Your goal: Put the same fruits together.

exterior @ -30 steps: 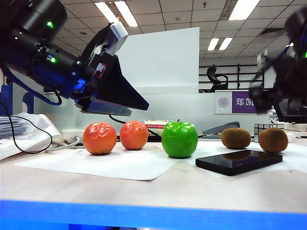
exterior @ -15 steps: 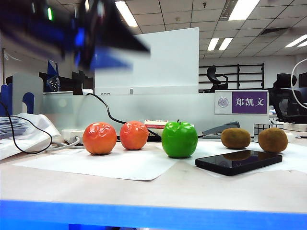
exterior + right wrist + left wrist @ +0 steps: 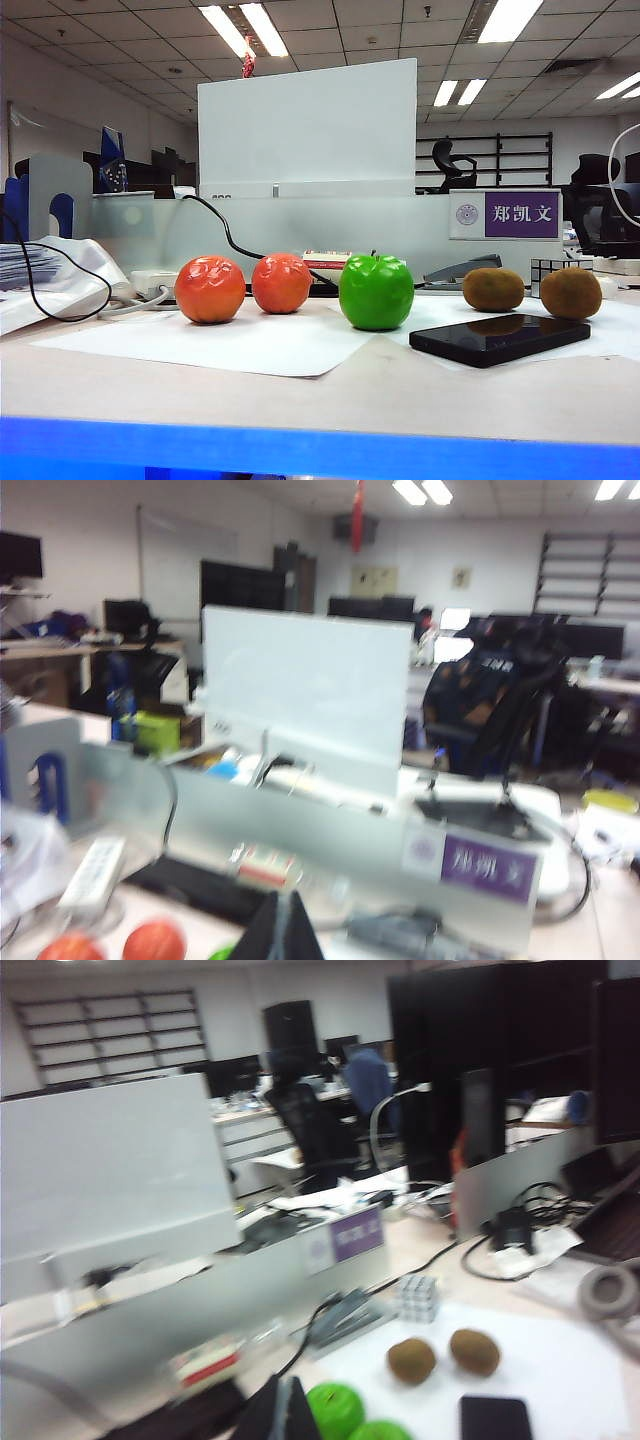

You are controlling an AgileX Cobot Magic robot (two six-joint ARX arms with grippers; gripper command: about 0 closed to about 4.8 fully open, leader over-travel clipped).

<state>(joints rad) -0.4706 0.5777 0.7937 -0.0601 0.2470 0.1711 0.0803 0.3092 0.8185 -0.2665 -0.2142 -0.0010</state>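
Looking at the exterior view, I see neither arm. On the table (image 3: 330, 390) the fruits stand in a row: two orange fruits (image 3: 210, 289) (image 3: 281, 283) at left, a green apple (image 3: 376, 291) at centre, two kiwis (image 3: 493, 289) (image 3: 571, 293) at right, with a phone (image 3: 499, 338) in front of the kiwis.

The left gripper (image 3: 288, 1410) sits at the lower edge of its wrist view, jaws closed together, holding nothing. Two green apples (image 3: 334, 1407) (image 3: 381, 1431) lie just beside its tip; the kiwis (image 3: 411, 1359) (image 3: 474, 1351) lie further right.

The right gripper (image 3: 282, 928) is likewise closed and empty. The orange fruits (image 3: 153, 940) (image 3: 70, 948) appear lower left of it, well apart from its tip.
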